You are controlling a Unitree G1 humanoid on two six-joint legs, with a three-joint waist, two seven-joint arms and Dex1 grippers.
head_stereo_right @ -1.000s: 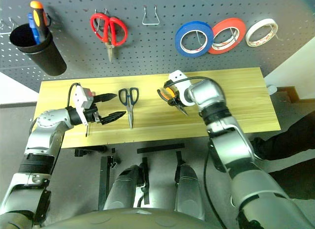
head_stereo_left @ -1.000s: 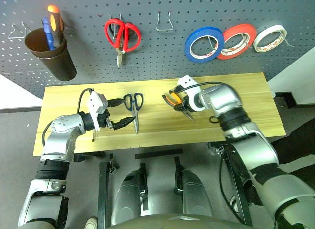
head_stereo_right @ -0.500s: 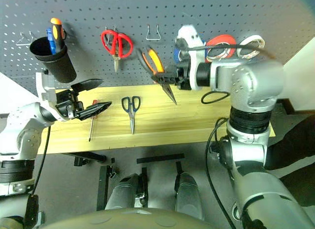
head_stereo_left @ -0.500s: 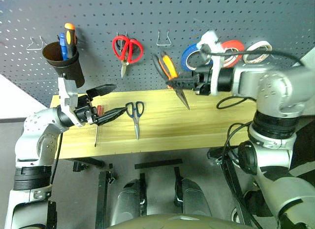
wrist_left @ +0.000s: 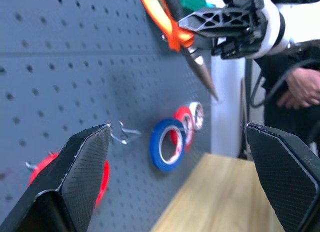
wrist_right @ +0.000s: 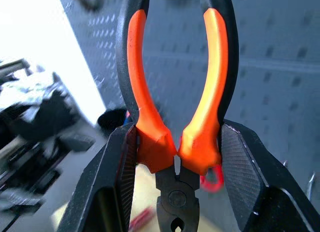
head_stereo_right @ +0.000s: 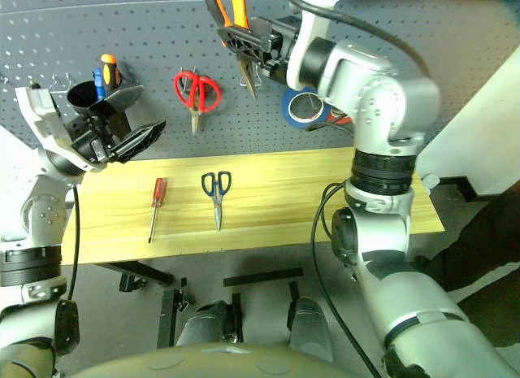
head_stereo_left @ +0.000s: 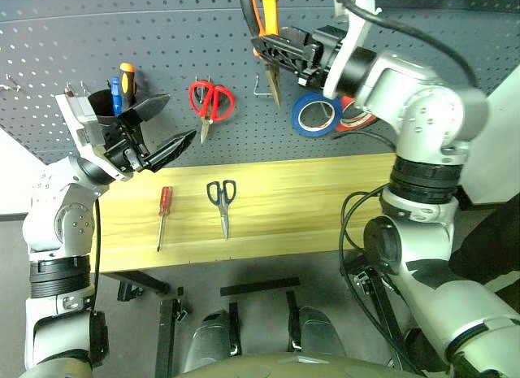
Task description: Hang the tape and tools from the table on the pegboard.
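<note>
My right end effector point(head_stereo_left: 272, 49) pinches the pliers point(wrist_right: 176, 107) at the handle bases, up in front of the pegboard point(head_stereo_left: 162, 61); stiff steel, grippy handles. Left end effector point(head_stereo_left: 162, 128) spread, empty.

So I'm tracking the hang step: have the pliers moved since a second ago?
Yes. The right end effector has carried the pliers up off the table to the pegboard, above its empty hook.
</note>
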